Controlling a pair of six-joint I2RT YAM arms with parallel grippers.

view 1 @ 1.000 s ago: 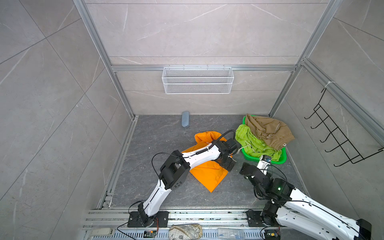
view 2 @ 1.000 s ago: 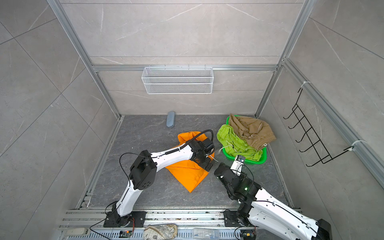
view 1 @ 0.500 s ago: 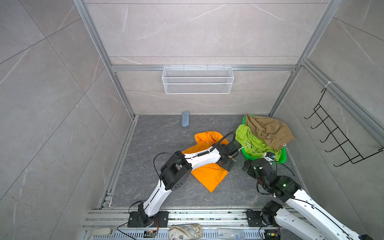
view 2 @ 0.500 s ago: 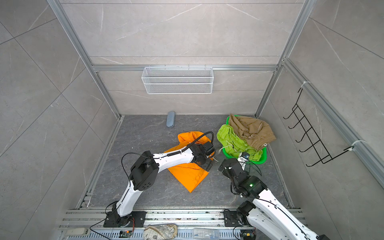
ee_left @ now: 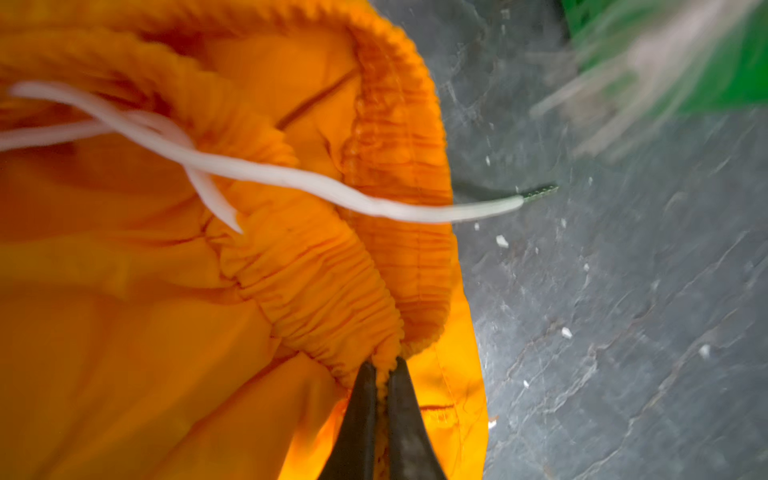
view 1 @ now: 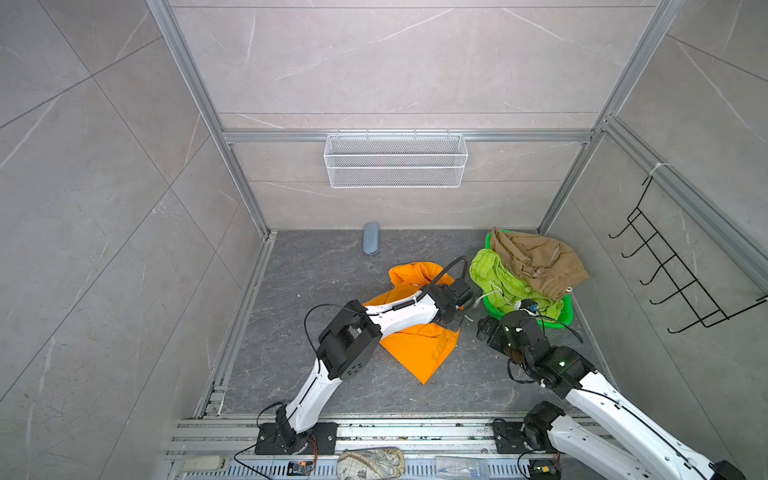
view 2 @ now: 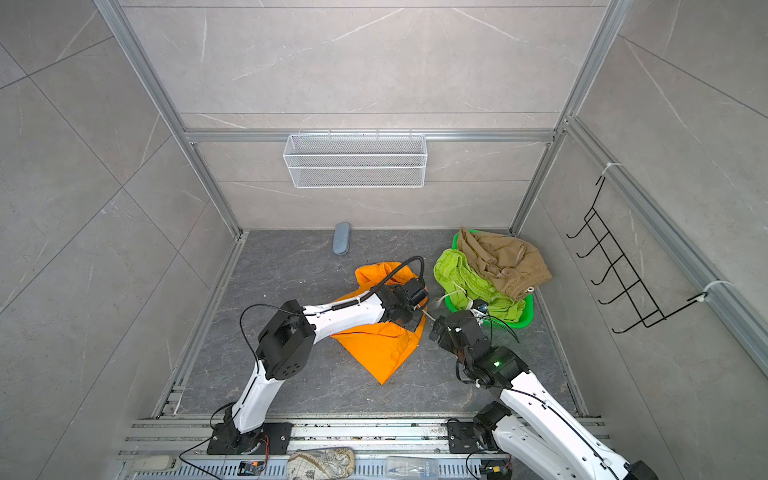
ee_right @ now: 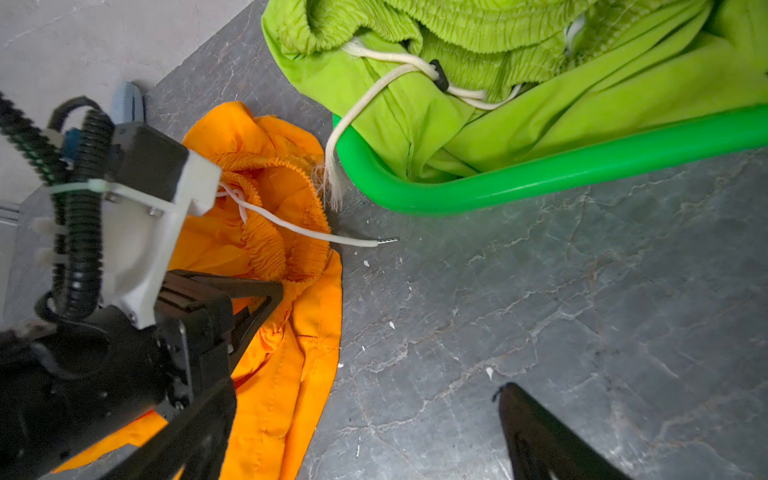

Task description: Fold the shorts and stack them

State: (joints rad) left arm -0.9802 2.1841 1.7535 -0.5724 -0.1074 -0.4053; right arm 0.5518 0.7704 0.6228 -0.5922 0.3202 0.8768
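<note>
The orange shorts (view 1: 419, 349) (view 2: 382, 345) lie crumpled on the dark floor. My left gripper (ee_left: 383, 368) is shut on a pinch of their elastic waistband (ee_left: 316, 291), at the edge of the cloth nearest the basket (view 1: 457, 322). A white drawstring (ee_left: 374, 203) trails off the waistband onto the floor. The lime green shorts (view 1: 498, 278) (ee_right: 498, 104) and the khaki shorts (view 1: 536, 262) are heaped in the green basket (view 1: 565, 318) (ee_right: 540, 174). My right gripper (view 1: 484, 328) (ee_right: 382, 390) hovers open over bare floor between the orange shorts (ee_right: 282, 332) and the basket, holding nothing.
A small grey case (view 1: 370, 244) lies by the back wall. A white wire basket (view 1: 395, 166) hangs on that wall, and a black hook rack (view 1: 673, 270) on the right wall. The lime shorts' pale drawstring (ee_right: 332, 183) dangles over the basket rim.
My left gripper has shut on the orange waistband. The right arm has reached forward, closer to the orange shorts and the basket.
</note>
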